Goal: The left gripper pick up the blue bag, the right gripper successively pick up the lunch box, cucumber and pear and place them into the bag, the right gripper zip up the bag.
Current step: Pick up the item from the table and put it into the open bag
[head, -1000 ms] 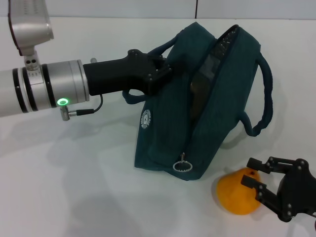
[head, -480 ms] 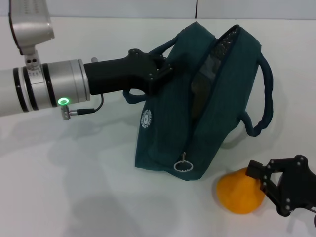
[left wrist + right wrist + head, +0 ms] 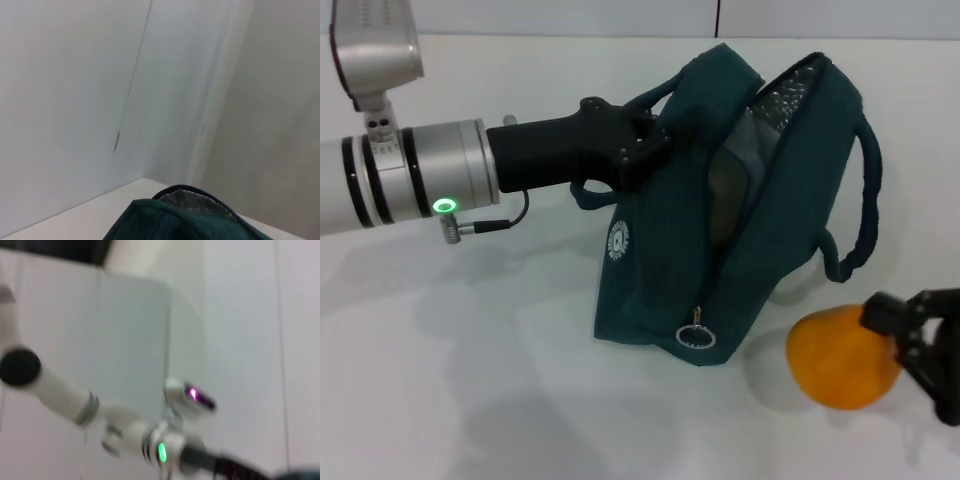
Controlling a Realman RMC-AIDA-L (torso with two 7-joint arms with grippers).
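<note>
fingers (image 3: 642, 150) of the left gripper (image 3: 638, 148) are pinched on the near handle and top edge of the blue bag (image 3: 740, 220), holding that side up so the bag stands tilted on the white counter (image 3: 470, 380) with its mouth gaping. the left arm reaches in level from the left of the head view, green wrist light on.

right gripper (image 3: 910, 340) sits at the lower right edge of the head view, its fingers closed against the pear (image 3: 842, 358), one fingertip on the fruit's upper right side. the pear is clear of the counter. pear hangs just beside the bag's lower right corner, outside it.

bag interior: silver foil lining shows along the open top, and a dark shape sits inside the opening; too dim to name. lunch box and cucumber are nowhere on the visible counter, so judged to be in the bag already.

zipper ring-pull (image 3: 696, 336) hangs at the bag's near bottom end; zip fully open.

status, judged: bag hold done, two items likely loaded, pear grasped. left: pear into bag, then zip shut.
</note>
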